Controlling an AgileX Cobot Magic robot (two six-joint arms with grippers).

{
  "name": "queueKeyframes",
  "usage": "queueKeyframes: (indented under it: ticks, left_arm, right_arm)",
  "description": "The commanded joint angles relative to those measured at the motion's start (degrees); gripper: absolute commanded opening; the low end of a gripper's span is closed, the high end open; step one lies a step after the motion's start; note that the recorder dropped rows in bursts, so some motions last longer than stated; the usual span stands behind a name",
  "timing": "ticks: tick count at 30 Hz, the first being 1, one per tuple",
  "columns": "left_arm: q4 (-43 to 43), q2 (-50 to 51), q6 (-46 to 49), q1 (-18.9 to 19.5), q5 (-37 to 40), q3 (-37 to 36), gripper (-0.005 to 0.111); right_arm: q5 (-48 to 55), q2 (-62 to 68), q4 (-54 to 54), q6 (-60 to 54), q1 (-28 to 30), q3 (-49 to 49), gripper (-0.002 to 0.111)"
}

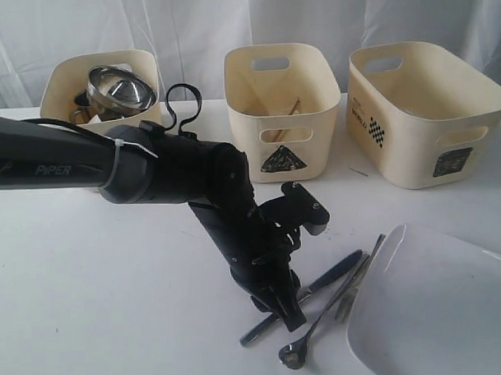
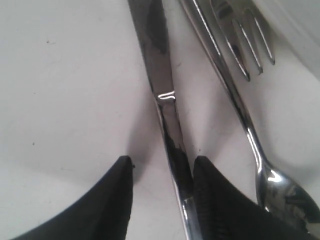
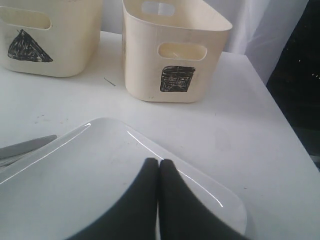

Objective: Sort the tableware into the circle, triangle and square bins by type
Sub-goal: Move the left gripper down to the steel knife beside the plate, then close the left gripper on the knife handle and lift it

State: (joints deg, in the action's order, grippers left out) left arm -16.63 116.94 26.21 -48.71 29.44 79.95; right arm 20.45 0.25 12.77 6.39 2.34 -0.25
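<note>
While bowl (image 1: 119, 89) fills left bin (image 1: 59, 91), chopsticks (image 1: 289, 110) in triangle bin (image 1: 319, 148), left end effector (image 2: 162, 167) spread, right one (image 3: 159, 165) closed

A white table (image 1: 89, 284) fills the foreground, its top matte and marked with a few small specks. Behind it a white curtain (image 1: 195, 25) hangs in soft vertical folds. The light is even and the shadows are pale. Beyond one table edge lies a dark space (image 3: 300, 75).

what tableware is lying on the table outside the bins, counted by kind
knife: 1
fork: 1
spoon: 1
plate: 1
total: 4
</note>
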Motion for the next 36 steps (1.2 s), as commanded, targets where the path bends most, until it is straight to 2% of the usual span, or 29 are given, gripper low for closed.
queueKeyframes:
  ticks: [1, 12, 14, 16, 18, 23, 29, 36]
  left_arm:
    - [2.6, 0.7, -1.0, 0.0, 3.6, -0.6, 0.045]
    - [3.4, 0.7, -1.2, 0.0, 4.6, -0.6, 0.045]
    - [3.5, 0.7, -2.1, 0.0, 4.5, -0.6, 0.038]
    - [3.8, 0.0, -2.3, 0.0, 4.6, -0.6, 0.016]
    - [3.8, -1.5, -2.7, 0.0, 4.6, -0.6, 0.006]
    - [3.9, -6.4, -4.4, 0.0, 4.3, -0.5, 0.005]
    - [3.9, -12.0, -5.0, 0.0, 0.2, -0.5, 0.005]
    - [4.1, -12.9, -5.0, 0.1, 0.5, -0.5, 0.005]
  right_arm:
    - [-0.3, -0.2, 0.2, -0.1, 0.1, 0.3, 0.0]
    - [-0.3, -0.2, 0.2, -0.1, 0.1, 0.3, 0.0]
    - [-0.3, -0.2, 0.2, -0.1, 0.1, 0.3, 0.0]
    - [-0.3, -0.2, 0.2, -0.1, 0.1, 0.3, 0.0]
    - [-0.3, -0.2, 0.2, -0.1, 0.1, 0.3, 0.0]
    - [-0.3, -0.2, 0.2, -0.1, 0.1, 0.3, 0.0]
    - [-0.3, -0.2, 0.2, -0.1, 0.1, 0.3, 0.0]
    - [-0.3, -0.2, 0.2, -0.1, 0.1, 0.3, 0.0]
